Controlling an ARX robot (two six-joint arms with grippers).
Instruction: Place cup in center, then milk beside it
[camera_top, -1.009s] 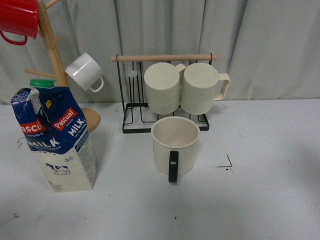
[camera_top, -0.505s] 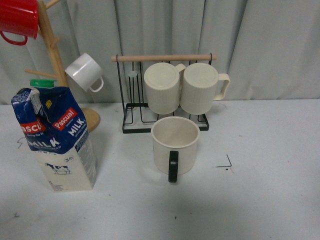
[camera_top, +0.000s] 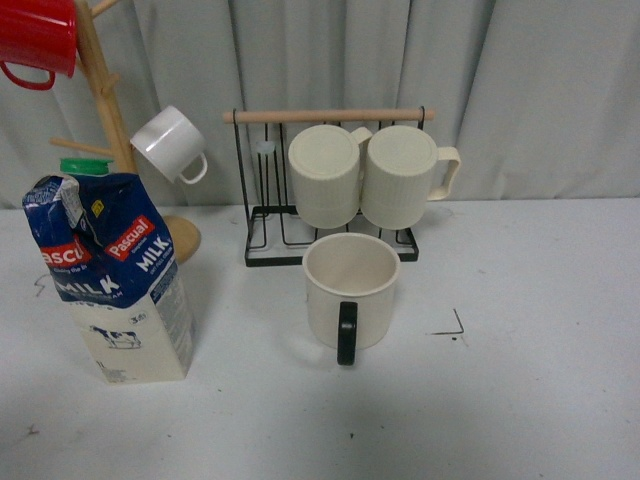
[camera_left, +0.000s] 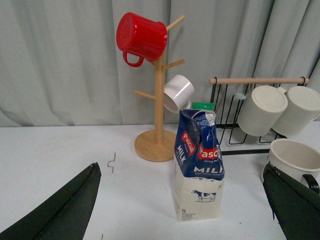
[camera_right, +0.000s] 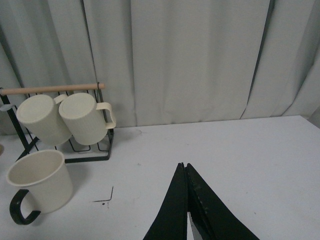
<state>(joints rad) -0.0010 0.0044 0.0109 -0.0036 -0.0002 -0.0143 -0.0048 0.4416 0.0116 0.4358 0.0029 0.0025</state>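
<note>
White table (camera_top: 540, 400), cup (camera_top: 350, 290) sits mid-frame, so we reckon the milk carton (camera_top: 120, 290) at lower left is next: our left gripper (camera_left: 180, 166) gapes empty facing it and needs to clamp it, right gripper (camera_right: 184, 165) is pinched shut, empty.

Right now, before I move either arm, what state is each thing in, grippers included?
Cup: upright, mouth up, free on the table, handle toward the front camera.
Milk: upright, green cap on, top creased, apart from the cup.
Ribbed mugs: tipped sideways on the rack.
Red mug: hung on the tree.
Small white cup: hung on the tree.
Left gripper: open, empty.
Right gripper: shut, empty.
</note>
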